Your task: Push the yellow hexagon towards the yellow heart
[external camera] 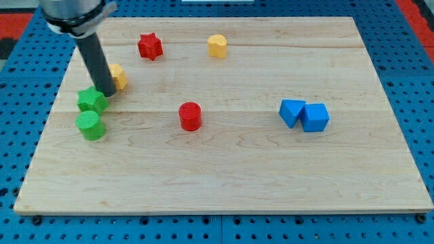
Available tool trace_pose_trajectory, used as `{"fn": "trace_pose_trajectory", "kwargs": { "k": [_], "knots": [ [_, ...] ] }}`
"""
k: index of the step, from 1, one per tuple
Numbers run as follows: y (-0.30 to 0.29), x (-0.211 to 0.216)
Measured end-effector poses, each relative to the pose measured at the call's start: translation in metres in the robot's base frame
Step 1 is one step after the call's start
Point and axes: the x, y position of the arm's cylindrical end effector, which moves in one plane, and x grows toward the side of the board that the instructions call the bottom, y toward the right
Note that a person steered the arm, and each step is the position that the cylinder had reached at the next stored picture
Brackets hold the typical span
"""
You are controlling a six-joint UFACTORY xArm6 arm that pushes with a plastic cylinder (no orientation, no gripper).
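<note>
- Yellow heart [217, 45]: far side of the wooden board [237, 176], right of centre-left, standing alone.
- Yellow hexagon [119, 76]: far left, partly hidden behind the rod.
- My tip [108, 93]: a bare rod with no claw to open or close; just beside the yellow hexagon, touching or nearly touching the green star-shaped block [91, 100].
- Green cylinder [89, 125]: directly nearer than that block.
- Red star [150, 46]: left of the heart.
- Red cylinder [190, 116]: centre.
- Two blue blocks [304, 114]: right, touching.

1 straight dark rod [95, 62] under a wider grey-black round housing [73, 13]
</note>
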Motion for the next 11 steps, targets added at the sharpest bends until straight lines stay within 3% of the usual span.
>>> {"fn": "trace_pose_trajectory", "kwargs": {
  "k": [1,2,3,4,5,6,8,9,10,11],
  "knots": [
    [0.004,0.011],
    [-0.026,-0.02],
    [0.01,-0.035],
    [0.094,-0.009],
    [0.13,0.0],
    [0.111,-0.026],
    [0.027,-0.032],
    [0.028,-0.068],
    [0.116,-0.051],
    [0.12,-0.026]
  ]
}}
